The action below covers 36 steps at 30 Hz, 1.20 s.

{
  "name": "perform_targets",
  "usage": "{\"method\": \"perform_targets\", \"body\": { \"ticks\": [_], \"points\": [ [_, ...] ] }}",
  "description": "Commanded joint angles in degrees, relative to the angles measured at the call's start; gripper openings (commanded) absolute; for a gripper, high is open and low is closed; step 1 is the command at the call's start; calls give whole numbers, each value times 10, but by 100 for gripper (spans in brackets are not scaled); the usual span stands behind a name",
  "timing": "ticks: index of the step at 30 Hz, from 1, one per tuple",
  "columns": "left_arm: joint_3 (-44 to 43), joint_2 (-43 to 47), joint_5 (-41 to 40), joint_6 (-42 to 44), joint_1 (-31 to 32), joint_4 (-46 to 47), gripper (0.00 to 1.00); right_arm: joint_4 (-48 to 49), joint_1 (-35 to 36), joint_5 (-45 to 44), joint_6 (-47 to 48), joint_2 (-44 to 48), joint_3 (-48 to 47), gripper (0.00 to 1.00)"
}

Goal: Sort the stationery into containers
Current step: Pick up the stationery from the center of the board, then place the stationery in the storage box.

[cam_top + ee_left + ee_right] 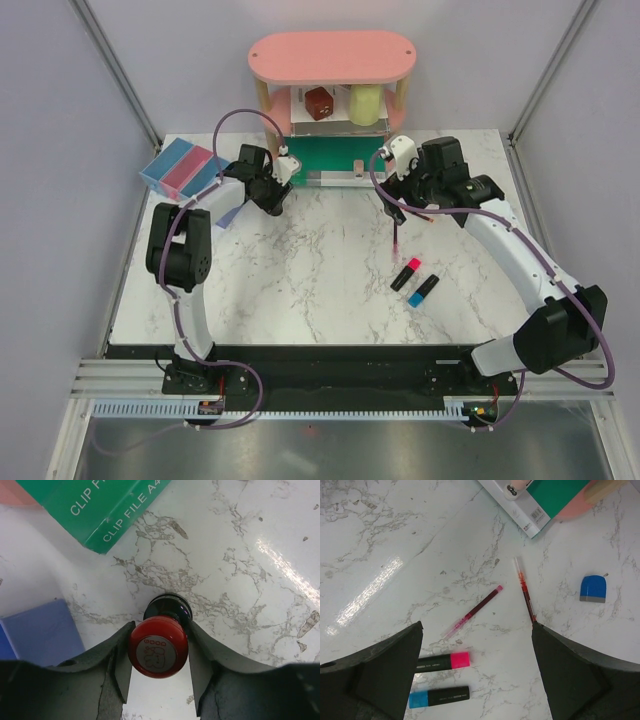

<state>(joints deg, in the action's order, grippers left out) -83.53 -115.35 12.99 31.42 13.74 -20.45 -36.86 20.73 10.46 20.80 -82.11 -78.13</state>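
We see the left arm [194,308] and right arm [512,246]: white links, black joints, purple cables [240,113], dark grey fingers [95,680].

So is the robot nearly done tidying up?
Not nearly. Nothing shows in the bins yet. The left gripper is clamped on the red round stamp. Still on the table: pink highlighter, blue highlighter, red pen, a thin pink refill and a small blue piece, under the open right gripper.
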Motion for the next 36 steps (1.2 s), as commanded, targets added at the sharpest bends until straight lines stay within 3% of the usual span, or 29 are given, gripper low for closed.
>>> {"method": "perform_targets", "body": {
  "ticks": [1, 5, 10, 17, 24, 29, 36],
  "points": [
    [-24, -6, -17, 17, 2, 16, 48, 12, -3, 8, -8, 22, 3, 97],
    [-24, -1, -11, 12, 3, 16, 21, 13, -2, 8, -9, 20, 3, 97],
    [-23, 10, -2, 3, 4, 15, 2, 13, -2, 8, -12, 19, 0, 97],
    [-26, 75, 12, -21, 9, -2, 2, 13, -2, 8, -12, 21, 3, 97],
    [-43, 115, -65, -34, 9, -15, 2, 14, -2, 11, -14, 20, -4, 97],
    [-65, 90, -162, -33, -3, -10, 2, 14, -2, 12, -14, 23, -5, 97],
    [-141, 8, -203, -40, -42, 1, 2, 14, -3, 12, -13, 33, 9, 97]
  ]
}}
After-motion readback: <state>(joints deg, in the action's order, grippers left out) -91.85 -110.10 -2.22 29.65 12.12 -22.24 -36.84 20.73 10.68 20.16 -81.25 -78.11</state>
